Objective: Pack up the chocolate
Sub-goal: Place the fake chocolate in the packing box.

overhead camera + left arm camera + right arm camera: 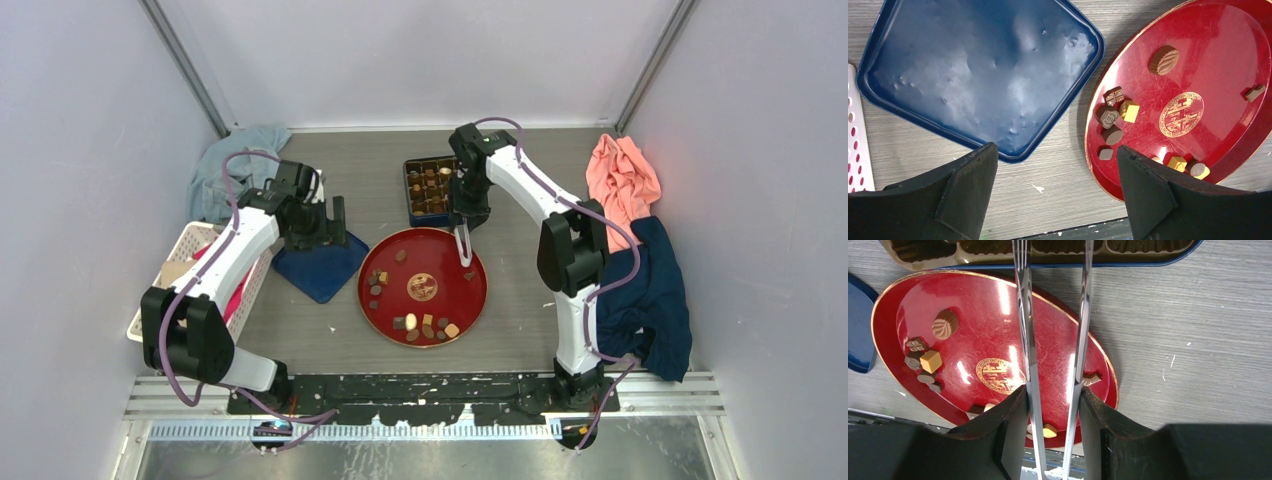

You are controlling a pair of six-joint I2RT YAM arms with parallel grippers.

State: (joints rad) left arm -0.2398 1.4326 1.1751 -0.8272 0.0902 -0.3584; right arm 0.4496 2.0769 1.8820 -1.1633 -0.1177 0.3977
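Small brown, tan and cream chocolate (pixel 410 322) pieces lie scattered on the red plate (pixel 440 262), some at its left and some at its front. The divided box (pixel 428 188) behind the plate holds more pieces. My right gripper (pixel 463 215) is shut on metal tongs (pixel 464 247) that hang over the plate's upper right part. In the right wrist view the tongs (pixel 1025 340) run from my right gripper (pixel 1053 410) across the plate (pixel 978 305) and out past the box (pixel 1048 252), so their ends are hidden. My left gripper (pixel 325 225) is open over the blue lid (pixel 320 265).
In the left wrist view my left gripper (pixel 1055 187) frames bare table between the blue lid (pixel 978 75) and the plate (pixel 1208 60). A white basket (pixel 190 270) stands at the left, a grey-blue towel (pixel 235 160) behind it. Pink cloth (pixel 622 180) and navy cloth (pixel 645 300) lie at the right.
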